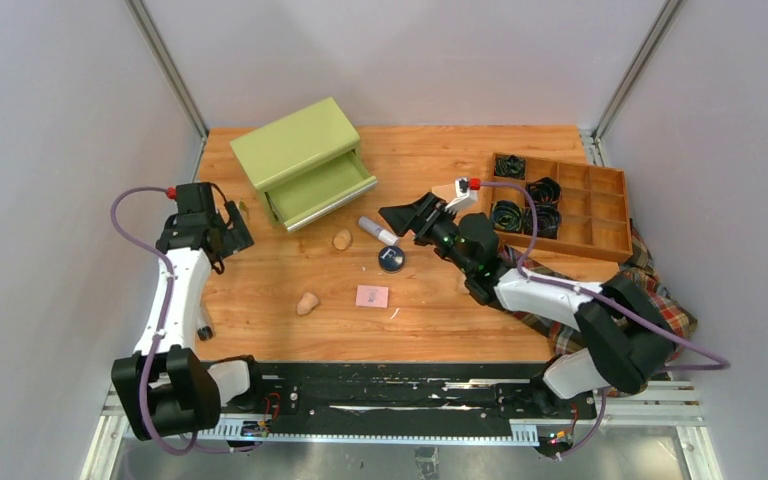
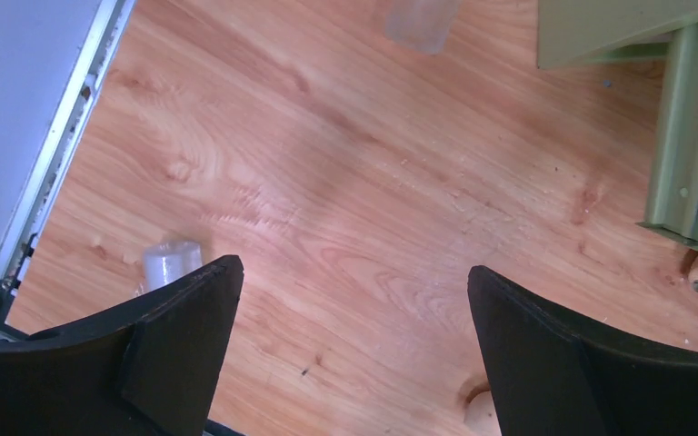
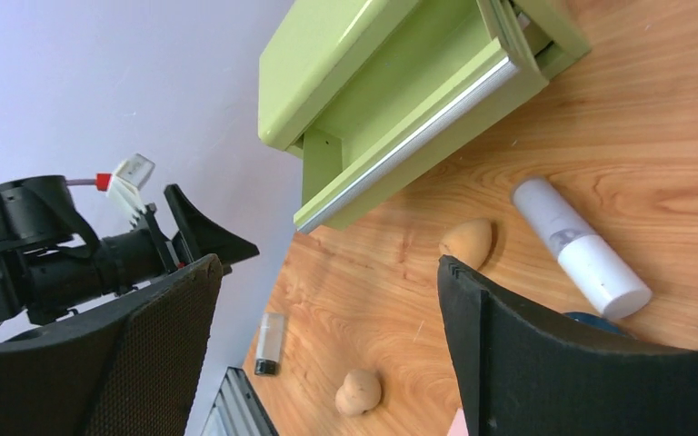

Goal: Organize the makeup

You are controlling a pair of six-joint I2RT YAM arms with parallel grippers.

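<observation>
From above, a smooth white tube point(image 1: 378, 231), a round navy compact point(image 1: 391, 259), a flat pink pad point(image 1: 371, 296) and tan egg-shaped sponges point(image 1: 342, 239) lie loose on the grainy wooden table point(image 1: 440, 300) near the open green drawer point(image 1: 320, 185). In the left wrist view, the left gripper point(image 2: 354, 354) hangs with its jaws apart beside a clear bottle point(image 2: 171, 263). In the right wrist view, the right gripper point(image 3: 327, 354), jaws apart, hovers near the tube.

two tan sponges point(image 1: 342, 239), two clear bottles point(image 2: 171, 263), one white tube point(image 1: 378, 231), one navy compact point(image 1: 391, 259), one pink pad point(image 1: 372, 296)
</observation>
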